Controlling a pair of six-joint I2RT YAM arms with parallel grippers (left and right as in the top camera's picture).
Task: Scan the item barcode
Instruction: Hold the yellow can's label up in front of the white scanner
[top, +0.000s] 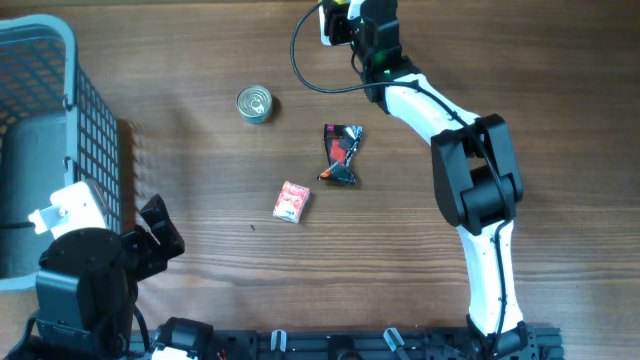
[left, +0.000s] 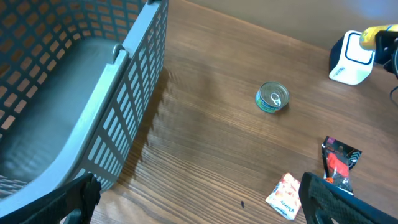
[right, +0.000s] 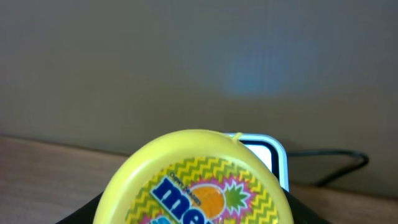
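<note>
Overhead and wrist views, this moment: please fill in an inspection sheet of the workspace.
Surface: wooden table, wood-grain top, no damage seen.
Job's things: yellow round tub held up in front of the white scanner at the far edge.
Clutter: tin can, dark snack packet and small red packet, all apart from each other; grey basket at the left edge.
Grippers: left gripper open and empty, beside the basket; right gripper shut on the yellow round tub.
Cables: black cable loops on the table beside the scanner.
Surroundings: plain grey wall behind the table.
</note>
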